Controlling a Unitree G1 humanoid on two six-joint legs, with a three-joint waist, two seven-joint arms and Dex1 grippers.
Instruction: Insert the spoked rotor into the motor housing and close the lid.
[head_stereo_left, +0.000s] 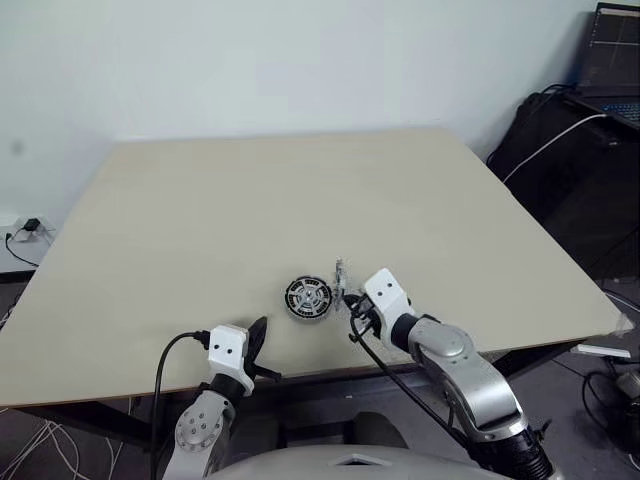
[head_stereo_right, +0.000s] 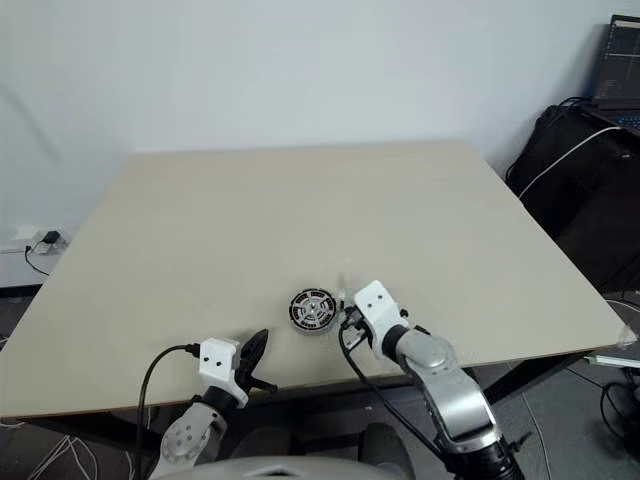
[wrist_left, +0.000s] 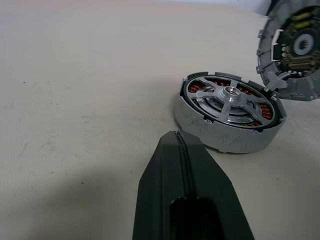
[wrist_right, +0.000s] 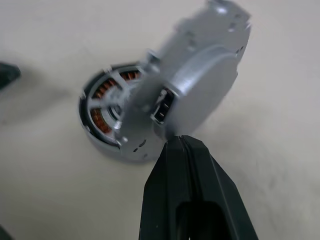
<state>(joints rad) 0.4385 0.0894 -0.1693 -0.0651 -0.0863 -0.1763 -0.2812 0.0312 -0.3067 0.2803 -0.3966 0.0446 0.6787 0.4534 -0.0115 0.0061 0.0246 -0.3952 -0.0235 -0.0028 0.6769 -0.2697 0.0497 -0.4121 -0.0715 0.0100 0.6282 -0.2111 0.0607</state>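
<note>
On the worktop (head_stereo_left: 250, 220), one motor housing (wrist_left: 227, 112) is sitting with one spoked rotor (wrist_left: 230, 97) inside. One lid (wrist_right: 200, 85) is held tilted in the air beside it by the right gripper (wrist_right: 181, 142), jaws clenched; the left gripper (wrist_left: 179, 140) is hovering nearby, jaws clenched.

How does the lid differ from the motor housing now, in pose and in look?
The motor housing lies flat on the table, while the lid is held up off the table, tilted on edge, beside it, at the tip of the right claw. The housing shows copper windings behind the silver spokes of the spoked rotor; the lid's outer face is plain silver-grey with a small socket. Both are round and similar in width.
</note>
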